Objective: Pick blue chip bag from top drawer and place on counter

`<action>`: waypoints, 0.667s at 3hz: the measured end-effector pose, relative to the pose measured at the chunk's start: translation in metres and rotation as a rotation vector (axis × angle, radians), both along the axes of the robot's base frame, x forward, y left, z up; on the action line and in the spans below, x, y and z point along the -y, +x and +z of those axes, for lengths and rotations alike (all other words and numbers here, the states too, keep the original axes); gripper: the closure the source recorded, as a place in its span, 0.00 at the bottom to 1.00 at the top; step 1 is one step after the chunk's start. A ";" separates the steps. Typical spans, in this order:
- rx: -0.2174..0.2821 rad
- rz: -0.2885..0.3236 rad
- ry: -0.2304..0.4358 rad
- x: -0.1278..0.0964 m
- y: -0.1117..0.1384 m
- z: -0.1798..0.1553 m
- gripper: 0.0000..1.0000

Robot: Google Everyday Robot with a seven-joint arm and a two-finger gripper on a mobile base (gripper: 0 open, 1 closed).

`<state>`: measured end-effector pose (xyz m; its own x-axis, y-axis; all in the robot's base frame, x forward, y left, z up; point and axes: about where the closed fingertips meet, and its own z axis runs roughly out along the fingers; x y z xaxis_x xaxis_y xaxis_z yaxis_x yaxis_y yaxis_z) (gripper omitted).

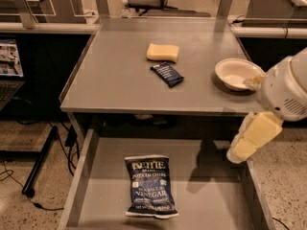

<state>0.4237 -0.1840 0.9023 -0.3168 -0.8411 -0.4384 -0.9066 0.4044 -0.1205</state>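
- The blue chip bag (149,186) is the closest thing to me. It lies flat in the open top drawer (79,181), a little left of the middle. Its white words face up.
- I think the bag is light and puffy. It looks crinkly and slippery, and the chips inside would break if I squeezed hard.
- I think the best place to hold it is across the narrow way, near the middle, with a soft pinch. The flat sealed end at the top could work too.
- Nothing else lies in the part of the drawer I can see. The low side walls are well away from the bag, so I have room to come down on it.
- My gripper (238,153) hangs over the right side of the drawer, a little higher than the table (115,75) top. It is well apart from the bag and holds nothing. My jaws are wide apart.
- To lift the bag out, I must get past the table's front edge.
- On the table, a small blue bar wrapper (167,74) lies near the middle. That is not my bag.
- A yellow sponge (162,52) lies just behind the wrapper. A white bowl (236,74) sits on the right.
- The left side of the table looks like a good spot for the bag.
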 end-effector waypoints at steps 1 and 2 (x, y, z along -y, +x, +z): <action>-0.014 -0.091 0.058 -0.014 -0.012 -0.048 0.00; -0.014 -0.091 0.059 -0.014 -0.012 -0.048 0.00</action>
<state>0.4114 -0.1699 0.8543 -0.3971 -0.7816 -0.4811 -0.8672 0.4911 -0.0821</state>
